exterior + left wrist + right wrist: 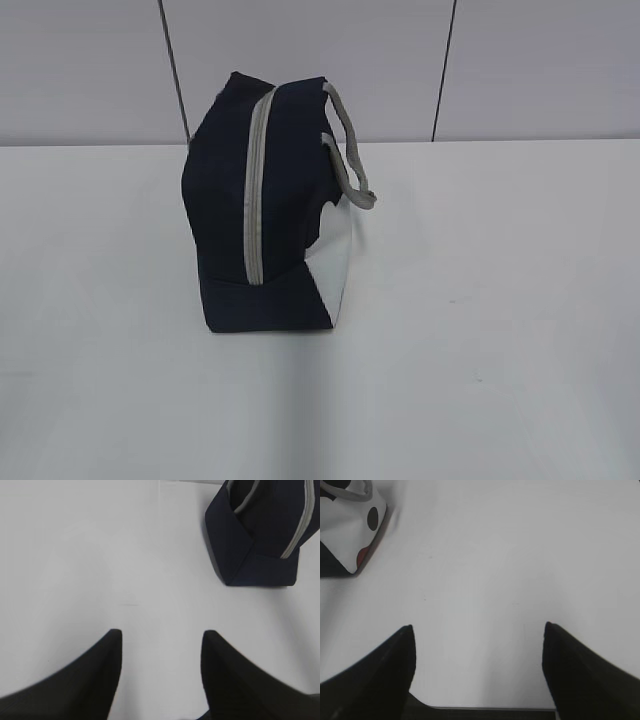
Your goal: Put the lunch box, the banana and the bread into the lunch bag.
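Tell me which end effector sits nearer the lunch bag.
Hard to call. The left end effector has the lunch bag ahead to its right; the right end effector has it ahead to its left. Both open, empty.

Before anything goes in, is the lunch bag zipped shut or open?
Shut: the lunch bag stands upright and its grey zipper runs closed, with no gap visible.

Only the lunch bag (pixel 262 210) is standing on the worktop (pixel 500 330), leaving bare surface lying all around it.
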You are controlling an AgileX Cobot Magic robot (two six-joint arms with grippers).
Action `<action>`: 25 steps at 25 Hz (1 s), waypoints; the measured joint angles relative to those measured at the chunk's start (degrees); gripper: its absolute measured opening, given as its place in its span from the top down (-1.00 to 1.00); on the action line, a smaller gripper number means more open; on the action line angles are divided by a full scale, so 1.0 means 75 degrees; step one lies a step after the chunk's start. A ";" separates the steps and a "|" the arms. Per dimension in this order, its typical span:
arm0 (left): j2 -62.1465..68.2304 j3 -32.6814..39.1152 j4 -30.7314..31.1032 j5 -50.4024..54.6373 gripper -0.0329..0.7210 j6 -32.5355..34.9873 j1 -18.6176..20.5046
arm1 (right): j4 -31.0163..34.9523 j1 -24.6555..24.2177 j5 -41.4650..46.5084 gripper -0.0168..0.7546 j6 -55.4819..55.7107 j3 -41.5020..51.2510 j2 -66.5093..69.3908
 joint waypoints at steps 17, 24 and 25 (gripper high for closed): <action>0.0000 0.0000 0.0009 0.0000 -0.07 0.0000 0.0000 | 0.0000 -0.0175 0.0000 -0.56 0.0013 0.0000 0.0000; 0.0000 0.0000 0.0009 0.0000 -0.07 0.0000 0.0000 | 0.0000 -0.0175 0.0000 -0.56 0.0013 0.0000 0.0000; 0.0000 0.0000 0.0009 0.0000 -0.07 0.0000 0.0000 | 0.0000 -0.0175 0.0000 -0.56 0.0013 0.0000 0.0000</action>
